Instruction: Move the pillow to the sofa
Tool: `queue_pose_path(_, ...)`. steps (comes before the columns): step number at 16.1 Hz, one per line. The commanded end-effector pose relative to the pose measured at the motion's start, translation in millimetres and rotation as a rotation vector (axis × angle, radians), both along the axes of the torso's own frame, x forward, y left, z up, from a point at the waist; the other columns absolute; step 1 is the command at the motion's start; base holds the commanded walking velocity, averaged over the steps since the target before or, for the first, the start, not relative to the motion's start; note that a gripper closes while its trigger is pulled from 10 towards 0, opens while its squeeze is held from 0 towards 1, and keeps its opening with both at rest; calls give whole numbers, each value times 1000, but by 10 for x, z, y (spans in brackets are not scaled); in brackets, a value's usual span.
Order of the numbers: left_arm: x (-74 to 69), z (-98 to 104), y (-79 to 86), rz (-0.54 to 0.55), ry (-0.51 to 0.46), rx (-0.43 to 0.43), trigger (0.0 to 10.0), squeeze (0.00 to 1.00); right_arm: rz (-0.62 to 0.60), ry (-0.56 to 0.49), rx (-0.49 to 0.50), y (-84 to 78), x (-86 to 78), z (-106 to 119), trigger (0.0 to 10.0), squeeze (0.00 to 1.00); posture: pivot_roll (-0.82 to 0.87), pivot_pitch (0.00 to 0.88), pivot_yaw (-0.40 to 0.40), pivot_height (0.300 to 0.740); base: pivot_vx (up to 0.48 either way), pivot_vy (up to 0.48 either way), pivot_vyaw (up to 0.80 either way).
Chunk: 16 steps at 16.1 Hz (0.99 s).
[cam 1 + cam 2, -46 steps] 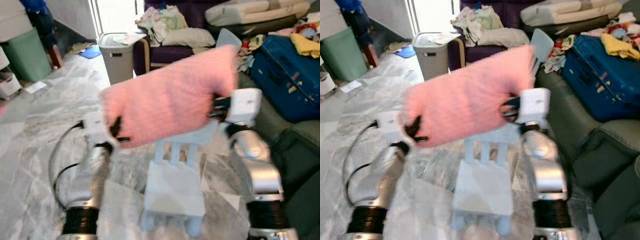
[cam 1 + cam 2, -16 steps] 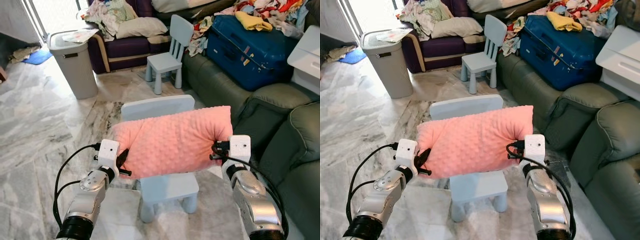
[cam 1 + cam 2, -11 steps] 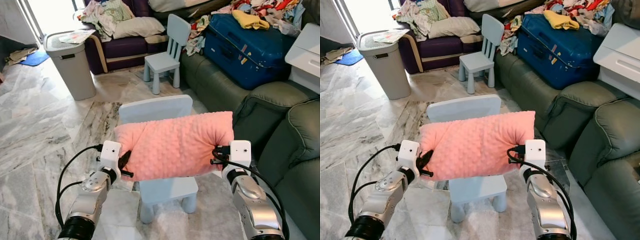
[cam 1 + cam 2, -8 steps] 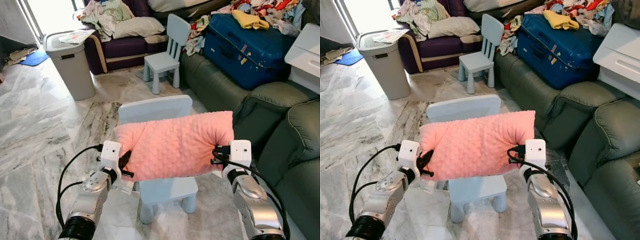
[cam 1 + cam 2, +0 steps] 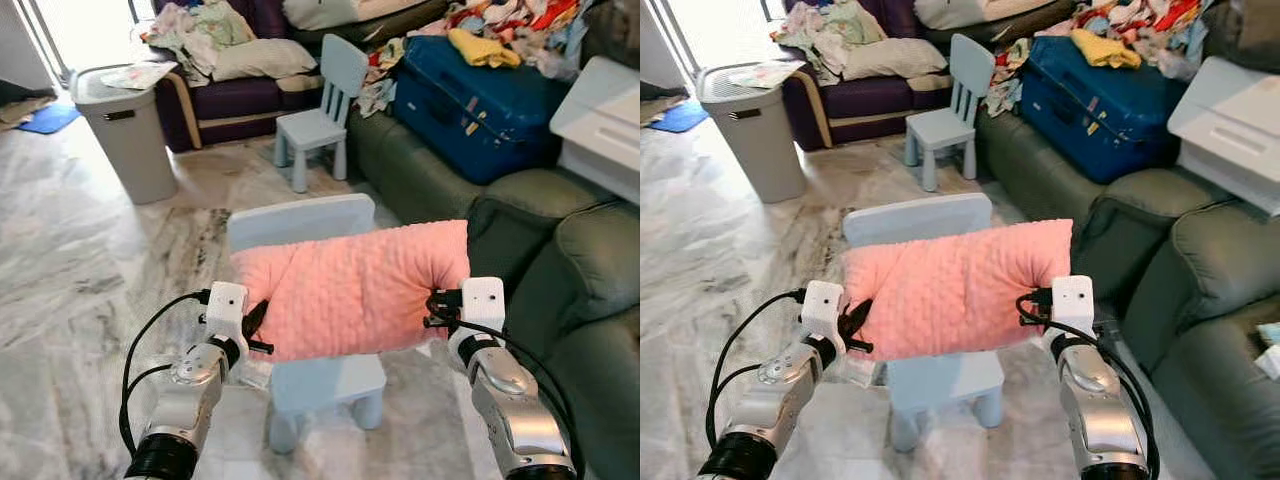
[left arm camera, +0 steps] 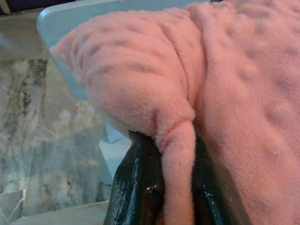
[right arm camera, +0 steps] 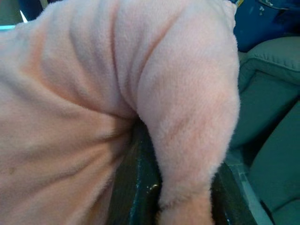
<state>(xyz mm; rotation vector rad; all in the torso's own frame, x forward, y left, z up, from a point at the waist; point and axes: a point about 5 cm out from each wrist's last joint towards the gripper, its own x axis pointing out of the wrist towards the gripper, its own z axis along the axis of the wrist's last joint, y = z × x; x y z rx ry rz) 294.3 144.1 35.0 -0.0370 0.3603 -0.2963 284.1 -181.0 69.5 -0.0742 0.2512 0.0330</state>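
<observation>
A pink dimpled pillow (image 5: 352, 288) hangs between my two arms, above a small pale-blue chair (image 5: 328, 384). My left gripper (image 5: 255, 330) is shut on the pillow's left edge, and its black fingers (image 6: 136, 187) pinch a fold of the fabric. On the opposite edge my right gripper (image 5: 437, 308) is shut too, with the pillow (image 7: 93, 108) bulging over its fingers (image 7: 136, 197). The dark green sofa (image 5: 560, 260) lies to the right, its nearest cushion (image 5: 1120, 240) just beyond the right arm.
A blue suitcase (image 5: 480, 95) and a heap of clothes sit on the sofa's far end. A second small blue chair (image 5: 320, 110) stands ahead, a grey bin (image 5: 125, 120) to the left, and a white box (image 5: 1230, 120) on the sofa arm. Marble floor (image 5: 80, 280) spreads out on the left.
The whole view has shifted, with more of the sofa now showing on the right: the camera has moved. Both grippers keep their hold on the pillow, which stays level.
</observation>
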Motion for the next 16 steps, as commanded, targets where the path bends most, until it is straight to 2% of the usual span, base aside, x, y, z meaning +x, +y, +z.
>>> queue_pose_path(1, 37, 37, 19, 33, -26, -13, 10000, 0, -2, -11, -14, -21, 14, 53, 10000, 0, -74, 0, -19, 740, 0, 0, -775)
queue_pose_path(3, 61, 60, 32, 59, -43, -20, 10000, 0, -11, -6, -22, -37, 15, 54, 10000, 0, -87, 0, -26, 740, 0, 0, -772)
queue_pose_path(10, 80, 57, 42, 49, -52, 7, 10000, 0, -26, 8, -21, -24, 51, 86, 10000, 0, -138, 10, -35, 740, 0, 0, -774)
queue_pose_path(11, 89, 57, 47, 58, -51, 4, 10000, 0, -19, 1, -13, -13, 51, 107, 10000, 0, -139, 9, -34, 740, 0, 0, 0)
queue_pose_path(13, 119, 80, 18, 65, -55, -4, 10000, 0, 7, 2, -14, 22, 79, 85, 10000, 0, -116, 3, -7, 740, 0, 0, -275)
queue_pose_path(16, 142, 129, 47, 95, -83, 6, 10000, 0, -1, 9, 8, 77, 170, 25, 10000, 0, -68, 0, 15, 740, 0, 0, -781)
